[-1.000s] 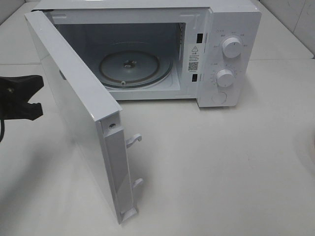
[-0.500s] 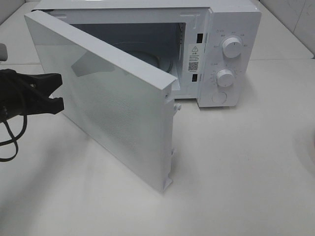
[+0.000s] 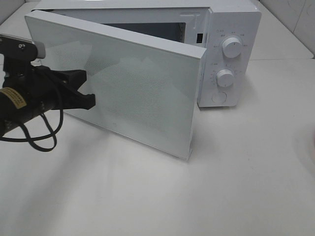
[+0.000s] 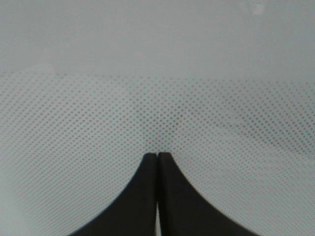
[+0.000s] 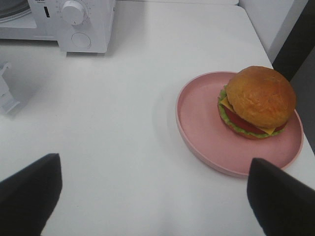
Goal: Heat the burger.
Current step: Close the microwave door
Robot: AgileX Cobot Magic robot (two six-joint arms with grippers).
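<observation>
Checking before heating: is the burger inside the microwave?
No, the burger sits on the pink plate on the table, outside the microwave.

Bright, even overhead light, soft shadows on the white table (image 3: 236,187). Glare patch on the microwave door (image 3: 128,93) toward 10 o'clock in the high view. Left wrist view soft, door dots blurred; right wrist view sharp, fingers (image 5: 280,196) dark.

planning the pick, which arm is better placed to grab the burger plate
Right. Its open hand hovers just short of the pink plate with the burger. The left hand is shut, tips against the microwave door, away from the plate.
</observation>
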